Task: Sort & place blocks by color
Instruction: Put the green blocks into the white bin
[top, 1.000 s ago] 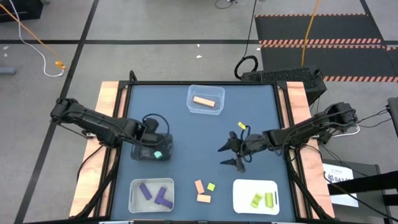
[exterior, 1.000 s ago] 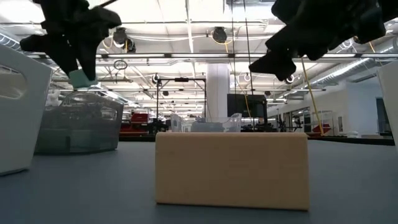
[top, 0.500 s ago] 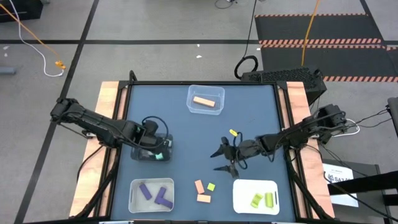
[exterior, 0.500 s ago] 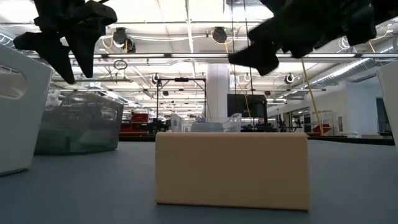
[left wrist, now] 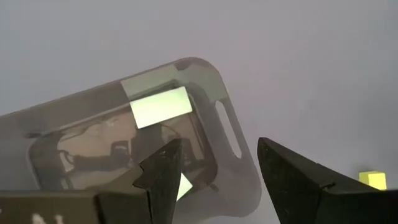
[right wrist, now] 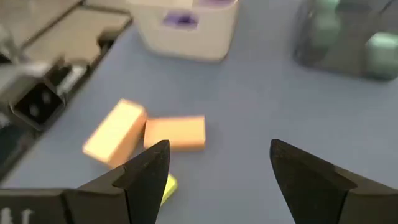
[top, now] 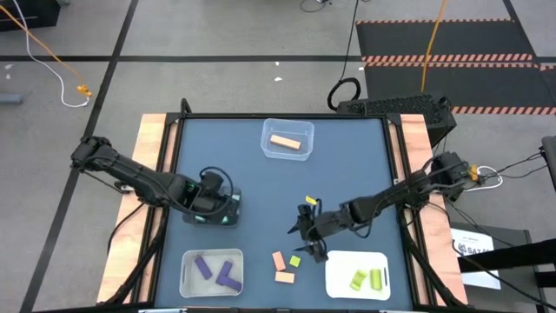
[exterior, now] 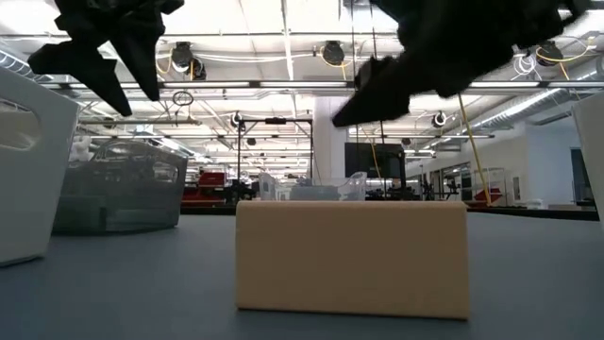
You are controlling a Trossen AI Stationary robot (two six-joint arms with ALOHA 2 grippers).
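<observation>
Both fingers (top: pixel 306 235) apart over orange blocks (top: pixel 278 260).

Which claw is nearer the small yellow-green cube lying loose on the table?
Right. The right claw hangs open just beside the yellow-green cube, while the left claw sits open over the dark bin, well across the table.

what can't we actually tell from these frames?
- Dark bin contents: high view, left pincer and arm cover it; left wrist view shows pale green blocks through its open top, one partly hidden by a finger.
- Yellow-green block: right wrist view, mostly behind the right pincer's left finger.
- Low view: one orange block fills the foreground, hiding the loose blocks behind it.
</observation>
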